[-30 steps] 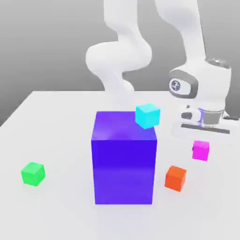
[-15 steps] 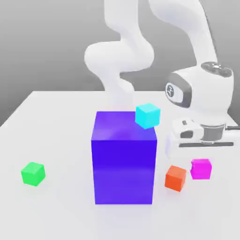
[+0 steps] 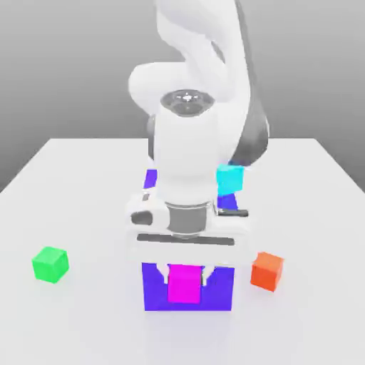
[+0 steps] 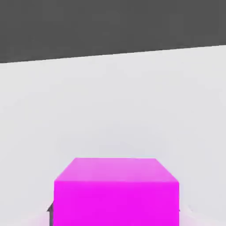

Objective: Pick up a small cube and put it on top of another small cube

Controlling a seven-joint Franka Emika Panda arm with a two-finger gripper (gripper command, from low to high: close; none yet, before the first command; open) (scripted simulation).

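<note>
We're mid-carry. Our gripper (image 3: 185, 274) sits low centre of exterior view, in front of big blue-violet block (image 3: 219, 289), fingers (image 3: 160, 273) clamped on magenta cube (image 3: 184, 284) from both sides. Hand view: magenta cube (image 4: 116, 191) at bottom centre, white table (image 4: 113, 106) beyond. Candidate bases: orange-red cube (image 3: 267, 270) at lower right, green cube (image 3: 50, 264) at lower left, cyan cube (image 3: 229, 178) just right of centre. Next, we judge: pick base, align squarely above, lower, release.
</note>
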